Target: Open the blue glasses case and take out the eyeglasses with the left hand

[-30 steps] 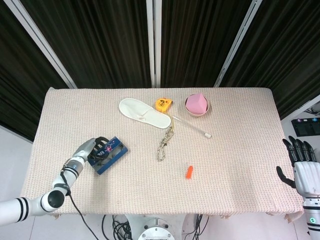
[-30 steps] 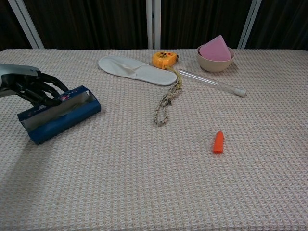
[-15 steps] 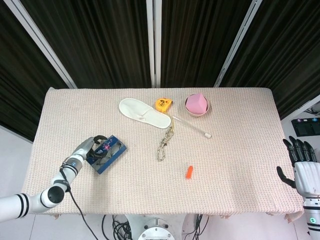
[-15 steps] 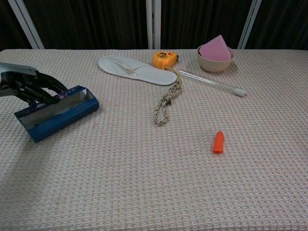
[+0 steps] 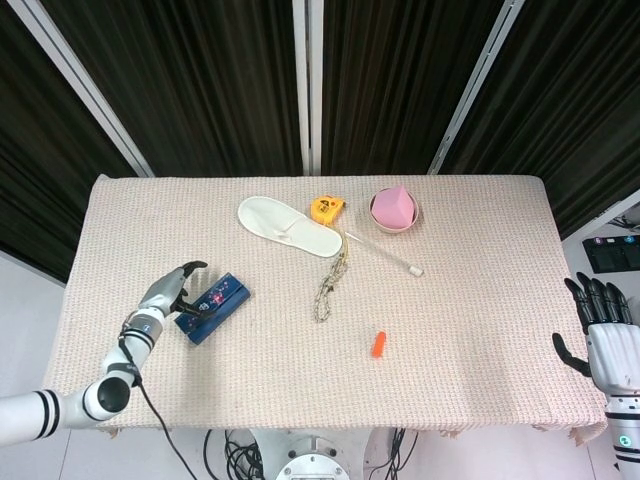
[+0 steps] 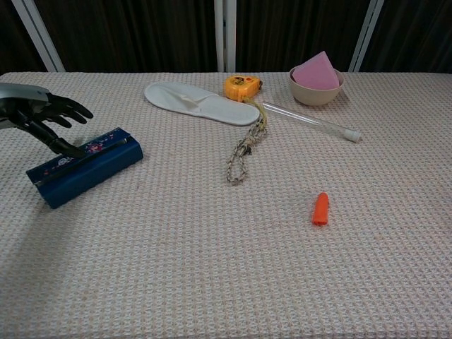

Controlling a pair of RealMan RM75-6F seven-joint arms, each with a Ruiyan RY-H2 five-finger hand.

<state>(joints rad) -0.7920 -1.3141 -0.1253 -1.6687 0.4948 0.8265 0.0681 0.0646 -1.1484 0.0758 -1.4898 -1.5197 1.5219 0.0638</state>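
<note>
One blue glasses case [image 6: 85,165] is lying closed on the near left of the table [image 6: 233,282], and it is being touched on top by the left hand [image 6: 44,116], whose fingers are spread apart with nothing held. The eyeglasses are not being shown, presumably shut inside. For a clean opening, the lid's seam should be caught by fingertips while the base is kept from sliding. Farther off to the right, the right hand [image 5: 598,330] is being held beyond the table edge, fingers extended and empty.
</note>
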